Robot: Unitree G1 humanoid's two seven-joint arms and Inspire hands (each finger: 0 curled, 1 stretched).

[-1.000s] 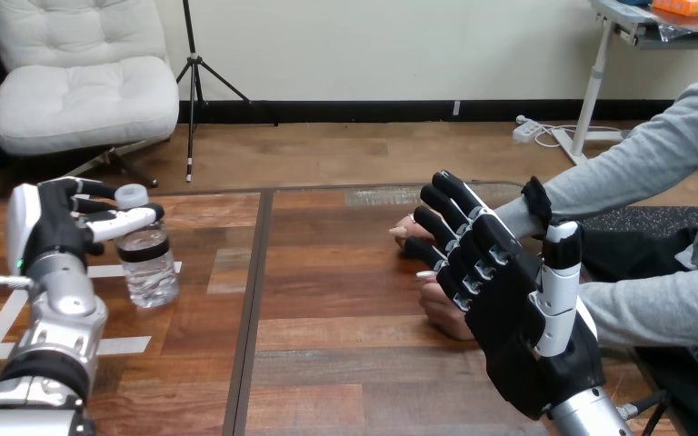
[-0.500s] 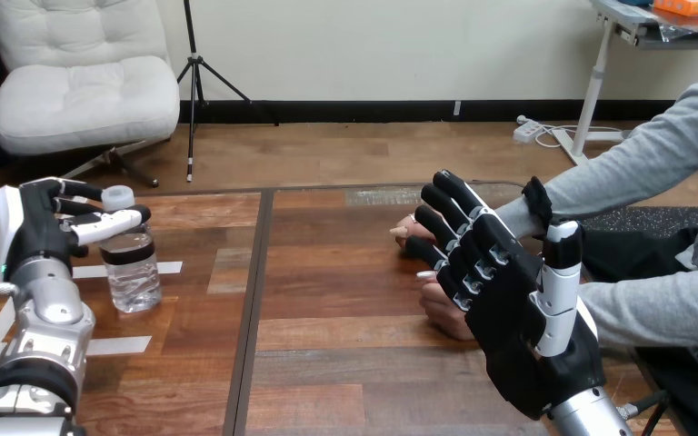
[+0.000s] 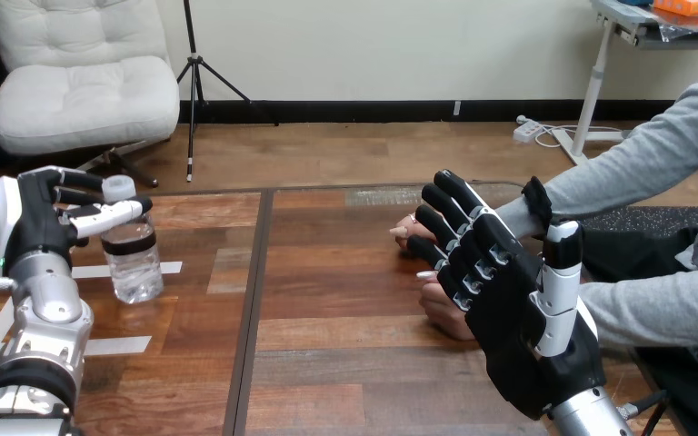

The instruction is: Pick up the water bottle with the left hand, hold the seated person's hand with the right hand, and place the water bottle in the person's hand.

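Observation:
A small clear water bottle [image 3: 134,265] with a white cap and dark label band stands upright at the table's left. My left hand [image 3: 32,227] is shut on its upper part, thumb across the front near the neck and fingers curled behind the cap. At the right, my right hand [image 3: 518,318] is open, fingers straight and pointing up-left. It stands in front of the person's hands and hides much of them. One of the person's hands [image 3: 406,227] shows past my fingertips, the other [image 3: 443,313] lower, by my palm. I cannot tell whether my right hand touches them.
White tape strips [image 3: 118,345] lie on the wooden table [image 3: 345,363] near the bottle and my left arm. A dark seam [image 3: 250,300] runs front to back through the tabletop. The person's grey sleeves [image 3: 654,163] come in from the right edge.
My left hand has carried the bottle a little to the left across the table, then slightly up. My right hand and the person's hands have stayed put.

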